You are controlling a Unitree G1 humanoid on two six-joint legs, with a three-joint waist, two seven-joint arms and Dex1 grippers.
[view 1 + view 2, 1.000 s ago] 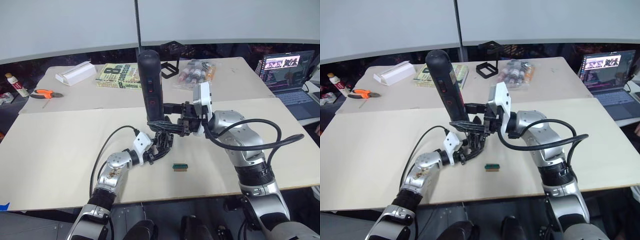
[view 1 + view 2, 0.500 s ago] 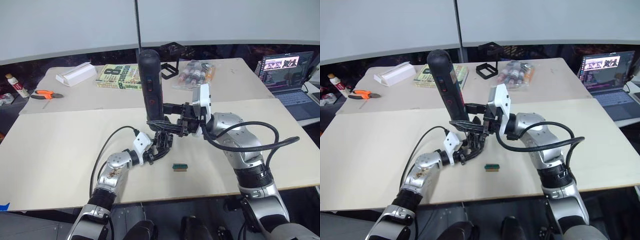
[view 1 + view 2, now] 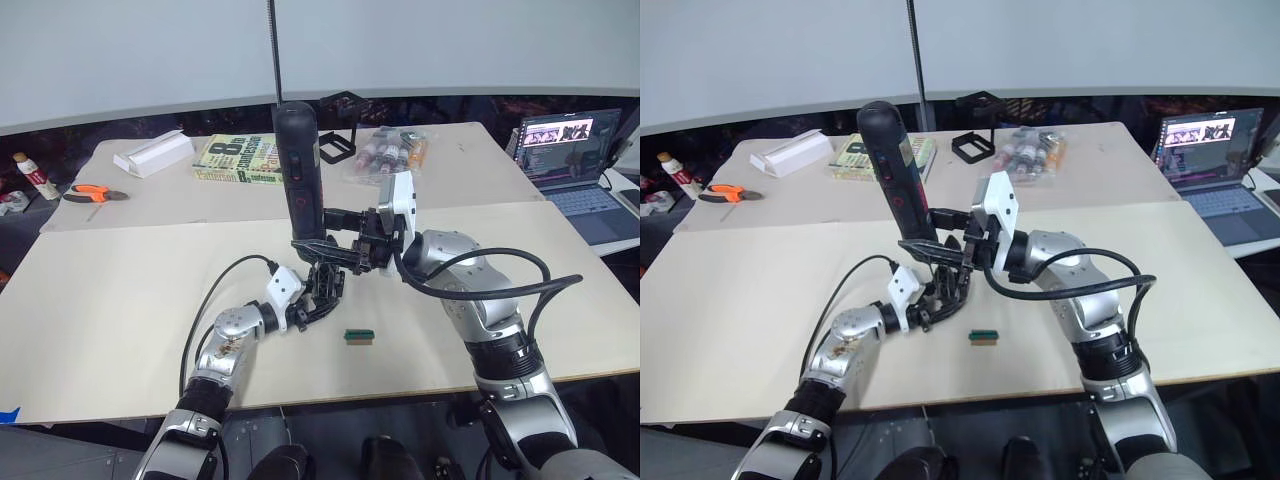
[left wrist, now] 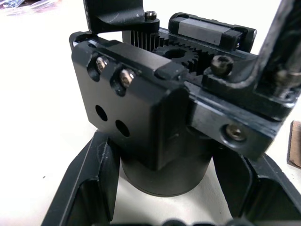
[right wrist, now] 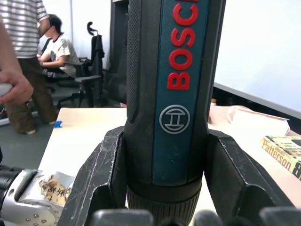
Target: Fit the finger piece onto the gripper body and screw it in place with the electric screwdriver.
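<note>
Electric screwdriver (image 3: pixel 301 170): long black cylinder with red-ringed buttons, near upright, nose down over the gripper body (image 4: pixel 141 117). Gripper body: chunky black block with screws, holes and a gear, mid-table. Finger piece not clearly distinguishable.

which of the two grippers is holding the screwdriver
The right gripper: its jaws are clamped around the upright electric screwdriver. The left gripper instead grips the gripper body, low on the table beneath the screwdriver's nose.
</note>
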